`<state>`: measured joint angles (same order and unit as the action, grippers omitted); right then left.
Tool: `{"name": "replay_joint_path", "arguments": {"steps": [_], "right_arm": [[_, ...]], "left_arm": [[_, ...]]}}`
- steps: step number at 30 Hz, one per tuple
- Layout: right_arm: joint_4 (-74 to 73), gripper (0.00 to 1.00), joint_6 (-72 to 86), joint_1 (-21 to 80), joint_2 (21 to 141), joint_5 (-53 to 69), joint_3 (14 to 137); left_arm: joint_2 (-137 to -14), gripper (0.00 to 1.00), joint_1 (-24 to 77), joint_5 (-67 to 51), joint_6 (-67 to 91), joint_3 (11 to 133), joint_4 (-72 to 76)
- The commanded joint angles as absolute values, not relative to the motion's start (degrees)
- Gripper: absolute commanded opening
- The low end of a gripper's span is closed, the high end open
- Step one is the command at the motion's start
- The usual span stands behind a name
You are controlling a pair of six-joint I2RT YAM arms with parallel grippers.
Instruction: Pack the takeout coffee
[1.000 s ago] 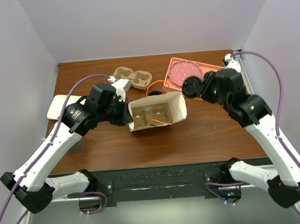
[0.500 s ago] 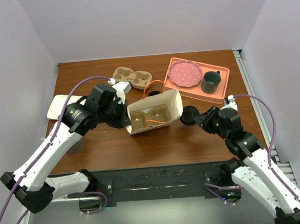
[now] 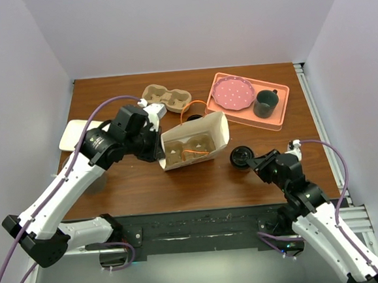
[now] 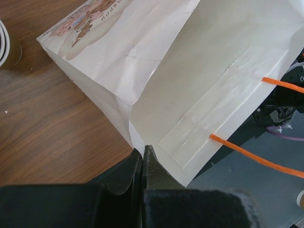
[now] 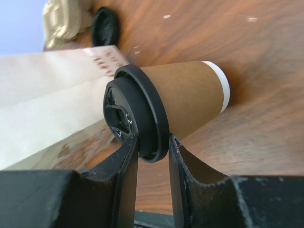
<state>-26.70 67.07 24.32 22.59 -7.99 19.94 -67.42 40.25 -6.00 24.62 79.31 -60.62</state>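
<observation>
The takeout coffee, a tan paper cup with a black lid, is upright just right of the white paper bag. My right gripper is shut on the rim of its lid, which sits between the fingertips in the right wrist view. I cannot tell whether the cup's base touches the table. My left gripper is shut on the bag's left rim corner and holds the mouth open. The bag has orange handles, and a brown pulp shape shows inside it.
A pink tray at the back right holds a pink dotted plate and a dark mug. A brown pulp carrier lies behind the bag, with a loose black lid near it. A pale flat board lies at the left edge.
My right arm has drawn back from the tray towards the near edge, bringing the coffee down beside the bag's right side. My left gripper has kept its hold on the bag.
</observation>
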Motion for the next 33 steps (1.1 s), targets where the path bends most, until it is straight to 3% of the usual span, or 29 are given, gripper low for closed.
{"name": "replay_joint_path", "arguments": {"steps": [1,7,10,16,23,28,33], "right_arm": [[-32.51,0.26,71.8,24.08,23.38,-14.06,22.85],[-38.75,0.53,74.44,24.08,23.29,-17.13,25.57],[-45.07,0.62,72.26,24.08,23.64,-20.82,31.36],[-58.87,0.63,60.58,24.08,36.1,-24.87,51.56],[-69.79,0.83,40.89,24.08,60.01,-23.3,74.16],[-67.95,0.93,34.11,24.0,67.14,-18.38,74.36],[-63.9,0.93,31.21,24.0,69.34,-12.58,70.32]], "left_arm": [[-67.41,0.0,39.99,-7.12,23.55,82.44,-60.03],[-67.32,0.01,39.99,-6.15,23.47,83.06,-60.47],[-67.41,0.04,39.9,-5.89,23.64,83.23,-60.29],[-67.33,0.12,39.99,-5.27,25.13,83.32,-58.54],[-67.5,0.2,39.99,-3.7,26.72,84.02,-56.69],[-67.24,0.26,39.9,-2.73,27.24,82.62,-56.16],[-65.66,0.35,39.99,-1.15,28.04,81.74,-56.51]]}}
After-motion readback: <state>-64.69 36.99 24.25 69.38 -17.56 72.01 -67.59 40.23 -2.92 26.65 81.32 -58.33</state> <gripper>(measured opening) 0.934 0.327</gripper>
